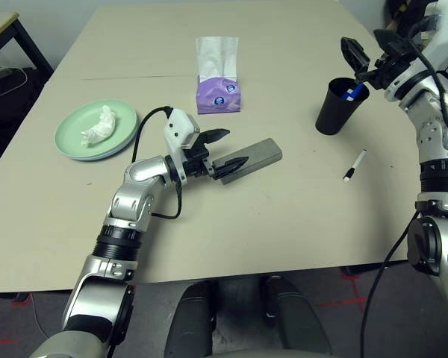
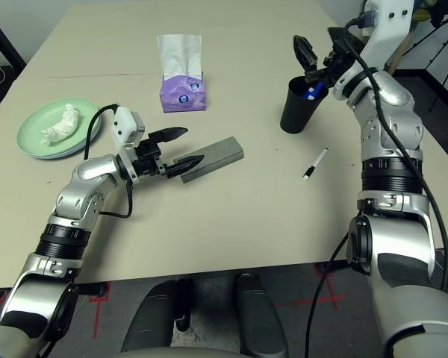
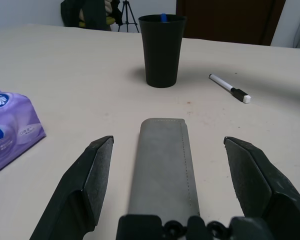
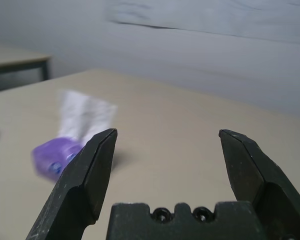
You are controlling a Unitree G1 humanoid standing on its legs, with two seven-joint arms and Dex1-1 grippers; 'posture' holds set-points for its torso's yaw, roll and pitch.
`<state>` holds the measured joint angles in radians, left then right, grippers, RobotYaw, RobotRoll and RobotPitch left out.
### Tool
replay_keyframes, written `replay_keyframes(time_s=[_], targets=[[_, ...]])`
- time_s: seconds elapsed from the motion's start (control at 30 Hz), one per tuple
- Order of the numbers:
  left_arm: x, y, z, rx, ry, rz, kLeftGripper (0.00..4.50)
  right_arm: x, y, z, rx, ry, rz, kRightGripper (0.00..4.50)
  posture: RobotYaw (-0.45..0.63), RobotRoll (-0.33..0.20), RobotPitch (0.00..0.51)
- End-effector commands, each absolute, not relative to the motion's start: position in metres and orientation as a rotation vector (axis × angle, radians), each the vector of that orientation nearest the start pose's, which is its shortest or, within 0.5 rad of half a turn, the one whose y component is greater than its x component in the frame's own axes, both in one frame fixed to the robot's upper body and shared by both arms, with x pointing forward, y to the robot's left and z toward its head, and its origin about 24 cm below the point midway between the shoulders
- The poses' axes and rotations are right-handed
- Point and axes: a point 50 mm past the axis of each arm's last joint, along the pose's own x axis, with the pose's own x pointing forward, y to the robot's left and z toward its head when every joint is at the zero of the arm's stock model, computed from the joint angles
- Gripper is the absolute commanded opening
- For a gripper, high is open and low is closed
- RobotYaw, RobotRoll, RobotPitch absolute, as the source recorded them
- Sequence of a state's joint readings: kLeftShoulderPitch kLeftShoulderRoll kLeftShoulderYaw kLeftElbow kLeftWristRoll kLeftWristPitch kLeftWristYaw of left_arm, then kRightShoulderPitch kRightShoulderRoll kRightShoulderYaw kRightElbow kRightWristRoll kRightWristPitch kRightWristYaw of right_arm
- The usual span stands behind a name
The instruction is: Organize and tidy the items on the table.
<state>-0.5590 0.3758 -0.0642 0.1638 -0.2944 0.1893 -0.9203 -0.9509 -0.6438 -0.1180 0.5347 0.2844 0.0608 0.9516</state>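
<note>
Lying by the wide-spread left end effector, the grey case looks light, stiff, best pinched across its width; the right end effector gapes empty.

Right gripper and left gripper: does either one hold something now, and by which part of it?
Nothing is held. The right gripper is open and empty; the left gripper is open around the grey case, without gripping it.
</note>
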Motion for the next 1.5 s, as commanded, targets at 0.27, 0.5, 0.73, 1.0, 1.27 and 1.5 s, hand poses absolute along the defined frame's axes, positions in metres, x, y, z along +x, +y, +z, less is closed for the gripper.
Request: replay_keyframes(time_s=[0.27,0.5,0.73,1.0,1.27,1.5], targets=[[0.316,0.139,0.149,0.190,-0.117,-1.030,4.50,0.349,-0.258,0.225,-1.215,0.230,1.207,4.47,0.08,0.000,0.152],[0.313,0.138,0.147,0.184,-0.114,-1.018,4.50,0.347,-0.259,0.214,-1.482,0.313,1.299,4.47,0.10,0.000,0.172],[0.311,0.136,0.145,0.173,-0.112,-1.014,4.50,0.345,-0.264,0.205,-1.707,0.437,1.353,4.47,0.11,0.000,0.184],[0.312,0.133,0.144,0.170,-0.111,-1.021,4.50,0.345,-0.264,0.205,-1.852,0.466,1.382,4.47,0.10,0.000,0.183],[0.314,0.132,0.146,0.172,-0.119,-1.020,4.50,0.346,-0.257,0.194,-1.896,0.442,1.439,4.47,0.11,0.000,0.182],[0.312,0.133,0.145,0.173,-0.117,-1.016,4.50,0.345,-0.255,0.184,-1.883,0.409,1.453,4.47,0.11,0.000,0.183]])
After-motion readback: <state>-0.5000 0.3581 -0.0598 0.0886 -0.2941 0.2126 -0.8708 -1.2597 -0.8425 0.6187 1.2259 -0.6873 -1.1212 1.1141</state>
